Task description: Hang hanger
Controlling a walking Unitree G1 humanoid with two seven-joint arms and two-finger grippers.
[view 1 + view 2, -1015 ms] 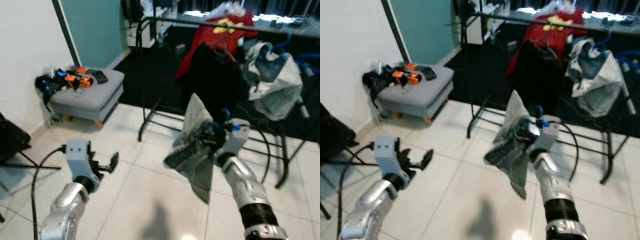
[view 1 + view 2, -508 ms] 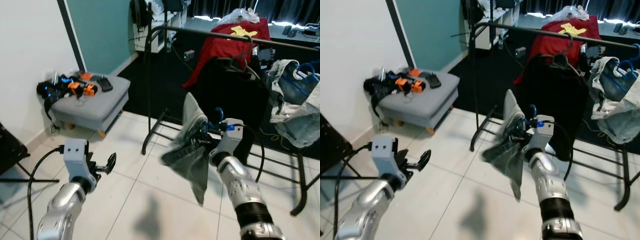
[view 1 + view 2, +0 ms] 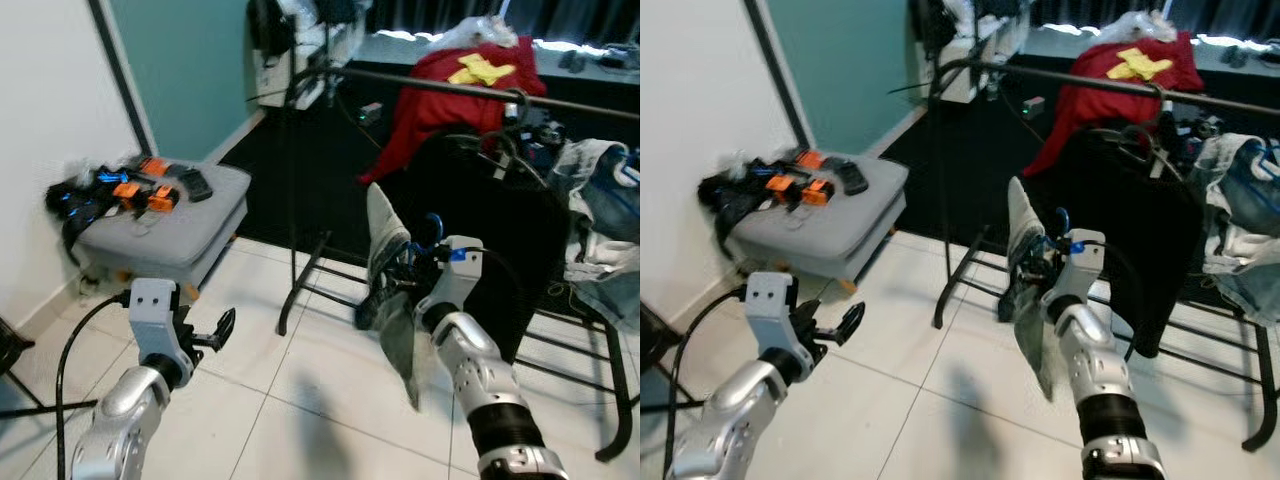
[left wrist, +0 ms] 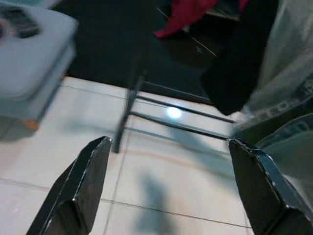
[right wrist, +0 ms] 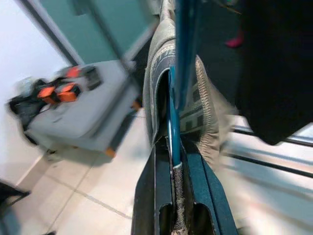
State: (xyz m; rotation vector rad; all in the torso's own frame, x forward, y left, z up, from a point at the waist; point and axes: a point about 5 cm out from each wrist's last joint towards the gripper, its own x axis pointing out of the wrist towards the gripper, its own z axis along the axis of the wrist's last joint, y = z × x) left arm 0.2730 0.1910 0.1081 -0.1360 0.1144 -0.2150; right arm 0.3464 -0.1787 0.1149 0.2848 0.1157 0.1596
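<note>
Gripping one blue hanger (image 5: 172, 122) draped with grey woven fabric (image 3: 385, 262), the right gripper (image 3: 408, 272) was pinched tight before one black metal clothes rail (image 3: 440, 82). Left gripper (image 3: 222, 328) hovered with fingers spread above glossy white tiles (image 3: 300, 400).

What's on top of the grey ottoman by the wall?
On the grey ottoman lie orange and black gadgets, a black remote-like device, and a dark tangle with blue lights hanging over its end by the wall. Anything beneath that tangle is covered.
</note>
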